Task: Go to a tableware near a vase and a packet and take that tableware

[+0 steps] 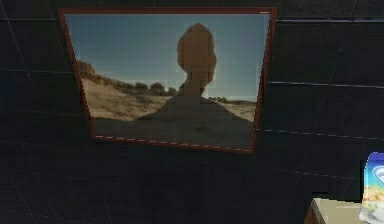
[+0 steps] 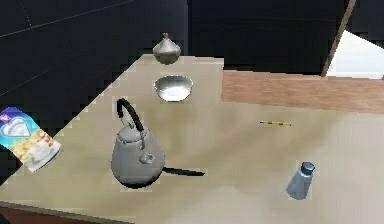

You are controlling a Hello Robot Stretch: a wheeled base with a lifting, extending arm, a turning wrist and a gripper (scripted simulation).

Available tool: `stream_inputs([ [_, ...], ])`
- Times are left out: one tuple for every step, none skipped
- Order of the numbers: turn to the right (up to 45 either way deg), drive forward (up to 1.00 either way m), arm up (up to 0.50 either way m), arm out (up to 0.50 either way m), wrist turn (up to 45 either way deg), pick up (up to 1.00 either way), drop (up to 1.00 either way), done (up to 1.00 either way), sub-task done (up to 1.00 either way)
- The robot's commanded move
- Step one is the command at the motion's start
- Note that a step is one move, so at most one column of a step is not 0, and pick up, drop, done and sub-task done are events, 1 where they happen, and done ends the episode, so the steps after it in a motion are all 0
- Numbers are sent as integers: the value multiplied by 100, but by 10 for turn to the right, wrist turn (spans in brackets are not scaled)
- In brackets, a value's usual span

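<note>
Claw: state cannot be told, and so neither can its place relative to the bowl.

Item, bowl [image 2: 172, 88]: pale, round and shallow, upright on the tan table [image 2: 230, 140], toward the far end of the top in the arm side view.
Item, vase [image 2: 166, 47]: small, grey and squat with a narrow neck, just beyond the bowl at the table's far edge.
Item, kettle [image 2: 135, 150]: grey with a black arched handle, on the nearer part of the top, well apart from the bowl.
Item, packet [image 2: 28, 137]: brightly printed, at the table's left edge, left of the kettle. It shows again at the forward view's right edge, upright above the table corner.
Item, pencil [image 2: 276, 123]: thin, lying flat at mid-table, right of the bowl.
Item, shaker [image 2: 301, 180]: small, grey-blue, near the front right.
Item, framed painting [image 1: 165, 78]: a desert rock spire, hung on the dark wall.
</note>
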Motion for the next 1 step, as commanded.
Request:
stream_inputs([
  [0,0,50,0,0,0,0,0,0],
])
